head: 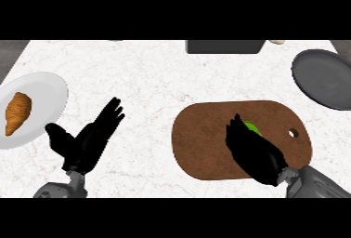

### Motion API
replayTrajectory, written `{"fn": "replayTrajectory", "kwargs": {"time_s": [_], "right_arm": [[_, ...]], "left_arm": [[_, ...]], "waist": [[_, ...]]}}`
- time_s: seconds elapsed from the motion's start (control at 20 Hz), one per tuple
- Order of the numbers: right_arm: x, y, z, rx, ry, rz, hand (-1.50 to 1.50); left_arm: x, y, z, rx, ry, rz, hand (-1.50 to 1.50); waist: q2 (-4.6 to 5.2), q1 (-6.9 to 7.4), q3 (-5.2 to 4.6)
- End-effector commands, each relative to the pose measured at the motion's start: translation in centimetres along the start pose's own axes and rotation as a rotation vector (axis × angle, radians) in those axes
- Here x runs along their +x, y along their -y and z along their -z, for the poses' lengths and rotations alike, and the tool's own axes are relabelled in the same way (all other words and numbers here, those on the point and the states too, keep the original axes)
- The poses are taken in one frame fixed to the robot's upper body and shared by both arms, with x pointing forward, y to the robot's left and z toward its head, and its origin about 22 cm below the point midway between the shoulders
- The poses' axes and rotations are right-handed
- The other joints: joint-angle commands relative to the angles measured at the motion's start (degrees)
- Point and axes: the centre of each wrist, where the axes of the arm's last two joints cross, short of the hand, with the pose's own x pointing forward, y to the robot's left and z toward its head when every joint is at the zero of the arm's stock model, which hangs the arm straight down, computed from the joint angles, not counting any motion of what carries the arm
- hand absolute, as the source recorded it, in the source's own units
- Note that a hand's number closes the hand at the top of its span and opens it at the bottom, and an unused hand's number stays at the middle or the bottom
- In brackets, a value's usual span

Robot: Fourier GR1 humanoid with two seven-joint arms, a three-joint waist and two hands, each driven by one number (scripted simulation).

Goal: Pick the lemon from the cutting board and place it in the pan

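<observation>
White marbled stone: bench (151, 69), filling the view and carrying every item below.

Brown wood: cutting board (205, 139), rounded, hanging hole at its right end, lying right of centre, within the right arm's reach.

Dark grey metal: pan (326, 79), round, at the far right edge, well apart from the board and beyond it. It is the destination, so the carry will likely run up and to the right.

White ceramic: plate (48, 88), at the left edge, holding a croissant (18, 113). No part in the task.

Black: right hand (255, 151), over the board's middle, fingers (237, 126) close together and only slightly bent, laid over the fruit, apparently set to close; no wrap round it shows.

Black: left hand (86, 139), resting between plate and board, fingers (109, 114) straight and spread, pointing up, holding nothing.

Dark grey: box-like object (225, 46), at the far edge, cut off by the view.

Yellow-green: lemon (253, 127), on the board near its centre, mostly hidden under the right hand, a sliver showing just right of the fingers. Not yet lifted, by my reading.
</observation>
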Motion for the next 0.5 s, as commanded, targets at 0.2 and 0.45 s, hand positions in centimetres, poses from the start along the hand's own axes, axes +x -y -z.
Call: {"fn": "replayTrajectory", "kwargs": {"time_s": [0.2,0.45], "right_arm": [[-0.7,-2.2,2.9,-0.112,0.081,-0.12,1.5],[-2.4,-1.2,3.5,-0.167,0.076,-0.151,1.5]], "left_arm": [[-2.0,1.8,0.7,-0.015,-0.003,0.011,0.0],[-0.1,-1.3,0.2,-0.02,0.003,-0.008,0.0]], "waist": [[0.13,0.18,0.01],[0.02,0.13,0.0]]}}
